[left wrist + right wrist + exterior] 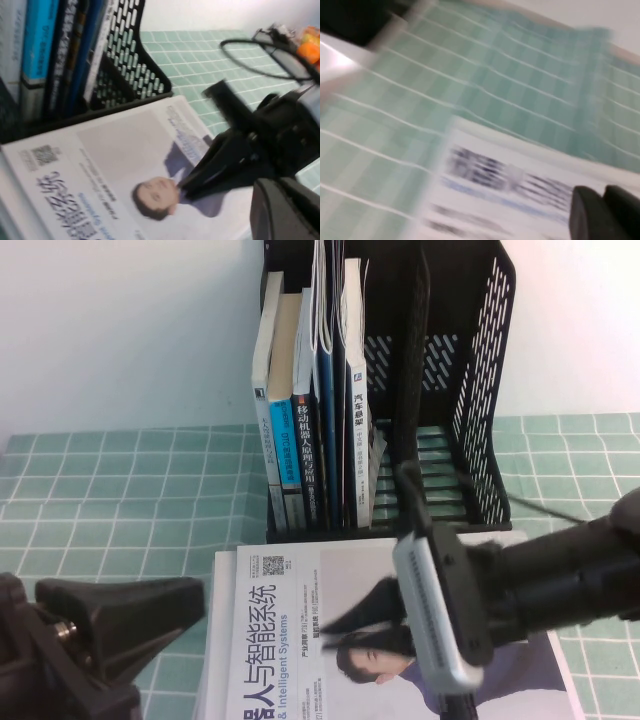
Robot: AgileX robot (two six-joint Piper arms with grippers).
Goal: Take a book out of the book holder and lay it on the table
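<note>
One table [110, 490] carries one book holder [480, 390] with about six upright books [310, 410]. One book [300, 640] lies flat just beneath the right gripper [345, 625], whose fingers look nearly closed. The left gripper [175, 602] sits beside the book; I cannot tell its state.

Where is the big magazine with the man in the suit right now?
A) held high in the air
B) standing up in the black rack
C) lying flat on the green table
C: the magazine lies flat on the green table, in front of the black rack, with the right end effector over its cover.
</note>
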